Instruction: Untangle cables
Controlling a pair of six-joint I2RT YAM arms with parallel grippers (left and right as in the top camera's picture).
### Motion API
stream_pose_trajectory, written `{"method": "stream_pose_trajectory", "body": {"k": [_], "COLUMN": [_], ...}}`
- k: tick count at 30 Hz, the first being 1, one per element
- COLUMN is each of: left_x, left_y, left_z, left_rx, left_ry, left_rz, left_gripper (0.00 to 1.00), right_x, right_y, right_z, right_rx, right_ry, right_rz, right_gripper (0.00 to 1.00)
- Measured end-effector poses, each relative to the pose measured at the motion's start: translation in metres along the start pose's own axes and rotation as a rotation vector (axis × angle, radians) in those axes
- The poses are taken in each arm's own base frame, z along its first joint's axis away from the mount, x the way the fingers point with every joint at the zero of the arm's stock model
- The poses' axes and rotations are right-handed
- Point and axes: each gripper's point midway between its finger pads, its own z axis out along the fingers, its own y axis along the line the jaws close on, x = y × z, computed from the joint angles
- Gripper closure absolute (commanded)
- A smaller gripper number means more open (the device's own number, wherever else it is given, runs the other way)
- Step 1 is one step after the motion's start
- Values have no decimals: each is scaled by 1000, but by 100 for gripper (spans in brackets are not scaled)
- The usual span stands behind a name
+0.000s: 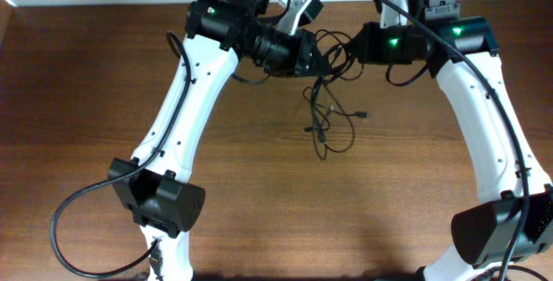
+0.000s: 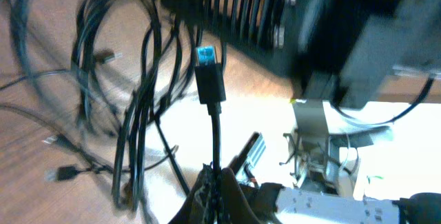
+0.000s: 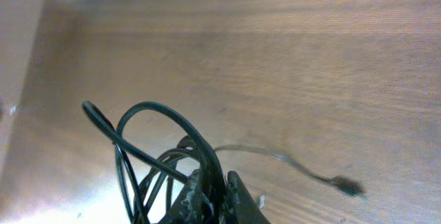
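Cables point(image 1: 329, 108): thin black cords bunched at the upper centre of the overhead view, between the two claws; loose loops trail down over the wooden table point(image 1: 259, 186).
Left claw point(image 2: 217, 182): pinched shut on one cord at the bottom centre of its wrist view; the cord rises from the fingertips to a black plug point(image 2: 210, 80) with a blue tip.
Other strands: loops in the upper left of that view, beside the held cord.
Right claw point(image 3: 215, 195): closing on a bundle of loops at the bottom centre of its view; the loops arch up and left.
Loose end point(image 3: 341, 182): blurred, lower right, apart from the claw.
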Motion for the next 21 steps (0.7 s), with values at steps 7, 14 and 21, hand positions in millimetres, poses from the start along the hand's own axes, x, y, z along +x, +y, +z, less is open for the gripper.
{"method": "stream_pose_trajectory", "body": {"k": [7,14,21], "left_x": [25,59,48], "left_y": [-6,35,65], "left_z": [-7,11,-3], "left_rx": [3,-233,-363], "left_ry": [73,207,178], "left_rz": [112,184,193], "left_gripper": [100,0,0], "right_x": [10,-37,-41], "right_y": [-46,0,19], "right_z": [4,-1,-50], "right_rx": [113,-298,-564], "right_ry": [48,-52,-38], "right_rz": [297,227,195], "right_gripper": [96,96,96]}}
